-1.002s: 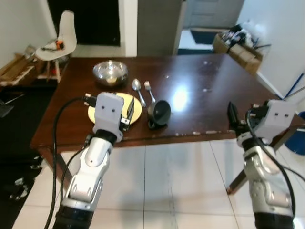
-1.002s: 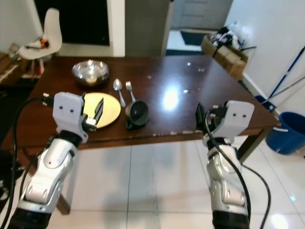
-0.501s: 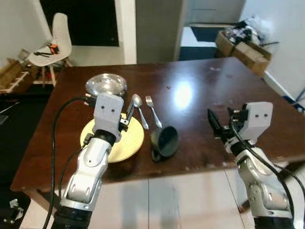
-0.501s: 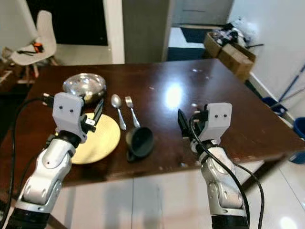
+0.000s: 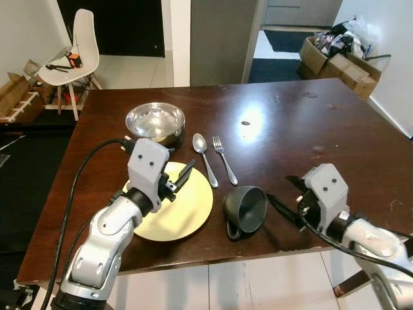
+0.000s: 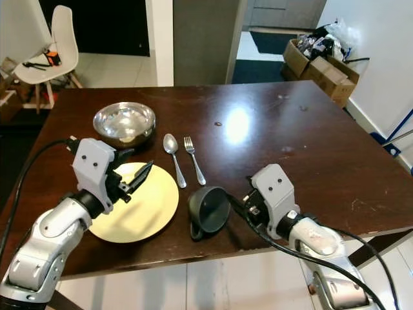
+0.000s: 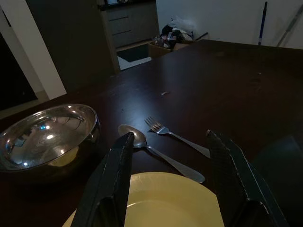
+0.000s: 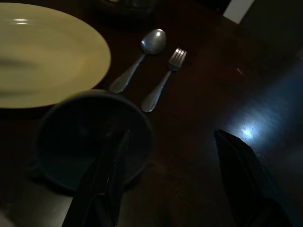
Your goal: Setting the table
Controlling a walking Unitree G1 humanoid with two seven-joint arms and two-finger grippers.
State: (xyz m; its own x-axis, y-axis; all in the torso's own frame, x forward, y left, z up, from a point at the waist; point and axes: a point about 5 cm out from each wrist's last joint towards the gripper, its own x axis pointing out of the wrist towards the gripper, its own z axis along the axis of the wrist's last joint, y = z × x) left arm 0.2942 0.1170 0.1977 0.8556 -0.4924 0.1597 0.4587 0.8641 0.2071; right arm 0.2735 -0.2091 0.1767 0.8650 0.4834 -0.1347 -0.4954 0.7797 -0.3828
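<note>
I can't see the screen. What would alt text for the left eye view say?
A dark cup lies tipped on its side on a brown table, the robot's open right gripper just beside it. The open left gripper hovers over a yellow plate, with a spoon, fork and steel bowl beyond.

No text, label or number can be read on anything here

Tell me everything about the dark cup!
The cup is dark grey, smooth and matte, maybe ceramic or plastic. It lies tipped on its side on the brown table, open mouth facing the right gripper, handle low at the table's near edge. It looks empty. It sits right of the yellow plate, apart from it.
</note>
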